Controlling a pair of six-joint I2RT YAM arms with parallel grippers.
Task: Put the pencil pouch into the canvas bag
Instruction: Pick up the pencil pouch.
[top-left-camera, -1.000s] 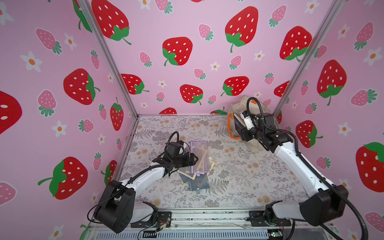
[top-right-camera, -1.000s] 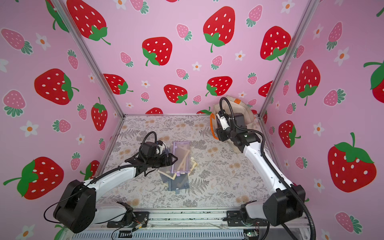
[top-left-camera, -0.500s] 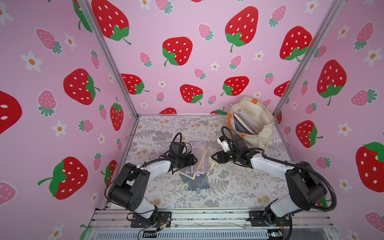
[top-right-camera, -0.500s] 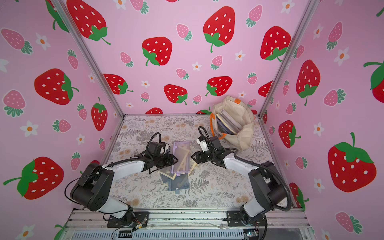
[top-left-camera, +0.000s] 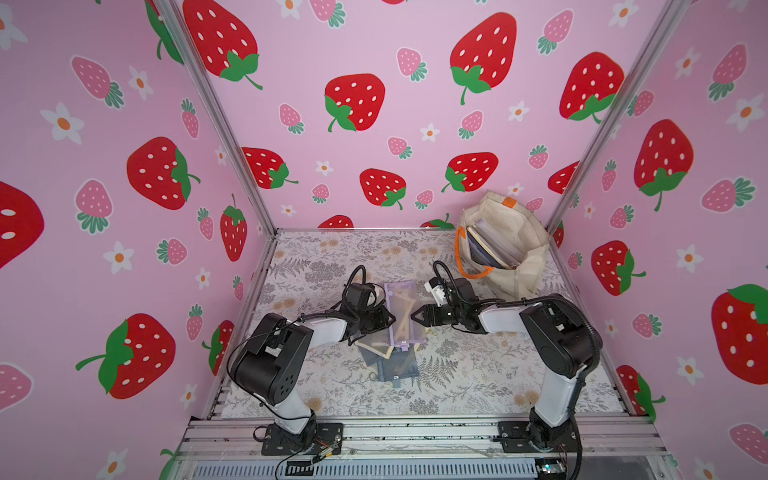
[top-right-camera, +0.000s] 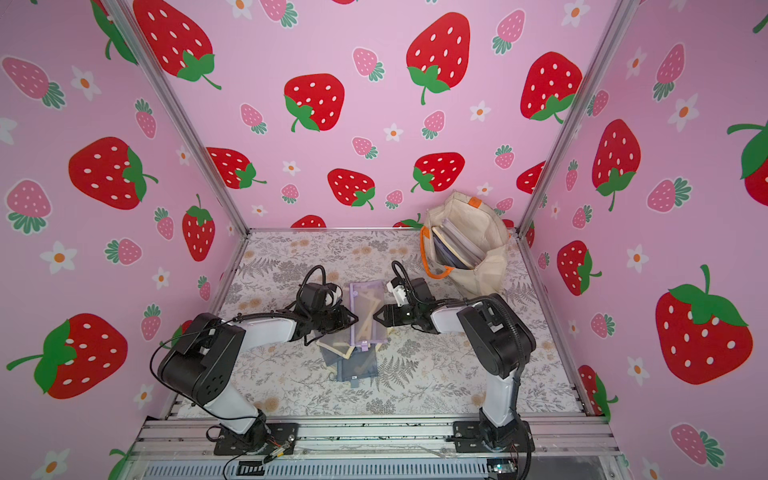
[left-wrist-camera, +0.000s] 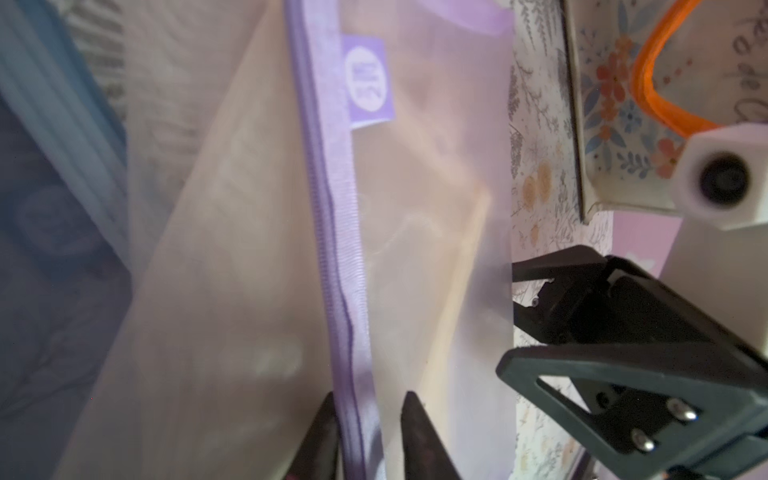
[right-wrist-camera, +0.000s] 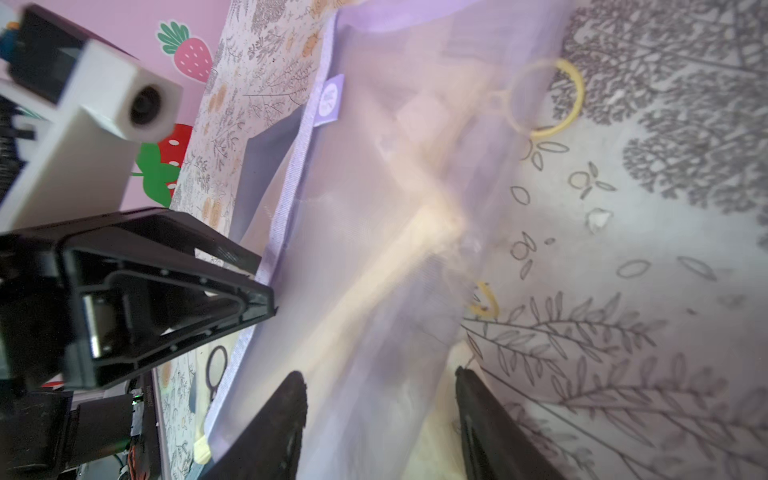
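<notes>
The left arm (top-left-camera: 322, 328) and right arm (top-left-camera: 500, 318) both lie low over the table (top-left-camera: 478, 374), elbows bent near the front and forearms reaching inward, so the claws face each other across the pouch (top-left-camera: 402, 311). The left claw (top-left-camera: 387, 322) is narrowed around the pouch's purple zip edge, with a tip on either side in the left wrist view (whether they already pinch it, I cannot tell). The right claw (top-left-camera: 417, 318) is spread wide at the opposite edge, and in the right wrist view the mesh lies between its tips. The pouch lies mid-table on top of a clear pouch (top-left-camera: 374, 345) and a grey-blue pouch (top-left-camera: 395, 368). It is well apart from the bag (top-left-camera: 523, 270), which stands open in the back right corner with books (top-left-camera: 492, 245) inside. A yellow ring (right-wrist-camera: 579, 99) lies on the table at the pouch's edge. Pale pouch edges beneath the mesh are blurred in both wrist views, and the lower pouches are mostly covered.
</notes>
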